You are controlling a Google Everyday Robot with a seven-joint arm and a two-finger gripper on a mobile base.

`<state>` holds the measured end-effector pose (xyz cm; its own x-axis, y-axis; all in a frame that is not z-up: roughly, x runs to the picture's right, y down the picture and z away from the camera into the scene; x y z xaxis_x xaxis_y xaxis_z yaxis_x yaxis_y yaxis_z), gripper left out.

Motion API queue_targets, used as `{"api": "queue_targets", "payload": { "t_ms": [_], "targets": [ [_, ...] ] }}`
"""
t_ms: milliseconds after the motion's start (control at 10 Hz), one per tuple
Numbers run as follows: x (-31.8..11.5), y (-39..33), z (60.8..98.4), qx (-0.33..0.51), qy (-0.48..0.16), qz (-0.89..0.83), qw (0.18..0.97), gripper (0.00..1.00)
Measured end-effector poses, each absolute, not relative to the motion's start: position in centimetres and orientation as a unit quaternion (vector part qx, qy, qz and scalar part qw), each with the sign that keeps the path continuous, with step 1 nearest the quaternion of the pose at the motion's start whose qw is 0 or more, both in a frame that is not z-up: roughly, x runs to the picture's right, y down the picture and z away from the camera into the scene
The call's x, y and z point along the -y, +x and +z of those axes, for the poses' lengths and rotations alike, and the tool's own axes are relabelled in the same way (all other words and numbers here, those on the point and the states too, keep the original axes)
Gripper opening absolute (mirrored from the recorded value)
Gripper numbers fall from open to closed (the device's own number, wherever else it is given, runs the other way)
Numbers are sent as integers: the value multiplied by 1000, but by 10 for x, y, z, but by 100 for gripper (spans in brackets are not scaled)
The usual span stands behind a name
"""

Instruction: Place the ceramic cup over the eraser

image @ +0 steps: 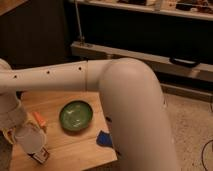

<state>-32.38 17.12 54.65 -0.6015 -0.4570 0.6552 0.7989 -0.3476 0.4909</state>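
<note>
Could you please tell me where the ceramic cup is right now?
The ceramic cup is at the lower left of the camera view, under the gripper, over the eraser and left of the green bowl.
</note>
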Motion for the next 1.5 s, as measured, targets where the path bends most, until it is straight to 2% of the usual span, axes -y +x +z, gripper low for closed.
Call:
{"api": "queue_targets", "payload": {
  "t_ms": [500,1500],
  "targets": [
    [-188,-320,540,420,-199,-799,382,0],
    [-203,-330,556,433,-198,-801,363,0]
  ]
}}
